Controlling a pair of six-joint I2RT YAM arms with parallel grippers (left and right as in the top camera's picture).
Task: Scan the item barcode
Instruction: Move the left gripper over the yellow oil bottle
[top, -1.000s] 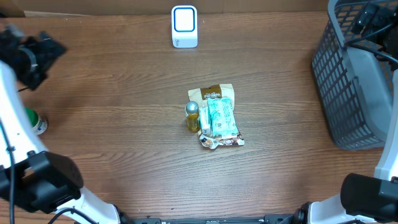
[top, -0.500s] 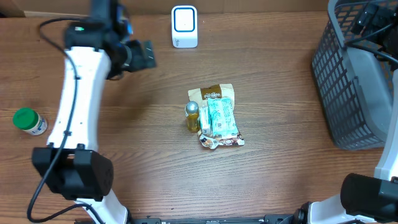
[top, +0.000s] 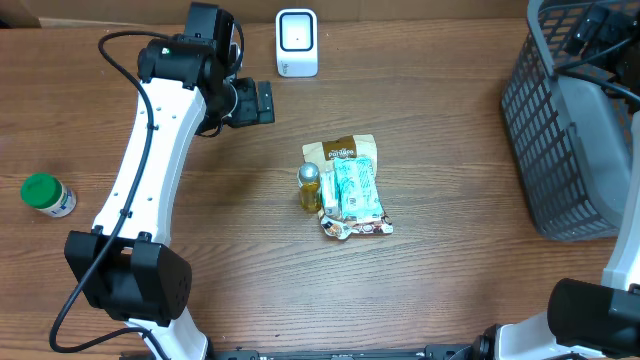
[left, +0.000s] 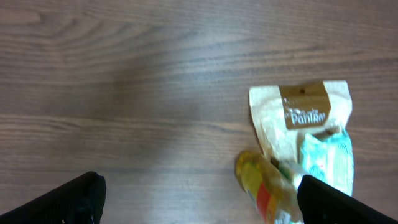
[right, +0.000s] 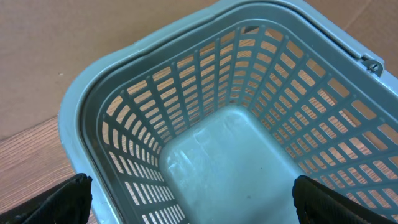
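Since a second ago my left arm has swung from the nine o'clock edge of the bench (top: 200, 260) up and across toward eleven o'clock; nothing else has shifted.

Nearest me, at the bench's middle, lies the small heap of items. A yellow bottle (top: 309, 187) with a silver cap sits on the nine o'clock side, touching a teal packet (top: 355, 190). Both rest against a cream and brown pouch (top: 342, 152), whose printed top points to twelve o'clock. At the heap's six o'clock end a crumpled foil wrapper (top: 345, 228) sticks out. Well apart, out at nine o'clock near the bench edge, stands a green-capped jar (top: 46, 194).

Farther off, my left pincer (top: 262, 101) hangs above bare wood at about eleven o'clock from the heap. Its jaws are spread fully wide and hold nothing. My left wrist camera shows both fingertips at the frame's lower corners, with the pouch (left: 301, 118) and bottle (left: 264, 186) toward the four o'clock side.

Beyond it, at twelve o'clock by the far edge, stands the white scanner (top: 297, 43), just past the pincer at its one o'clock.

Farthest, at two o'clock, sits the grey basket (top: 560, 130). My right pincer (right: 196, 208) hovers over its mouth, jaws spread fully wide and holding nothing, looking down onto the basket floor (right: 230, 162).
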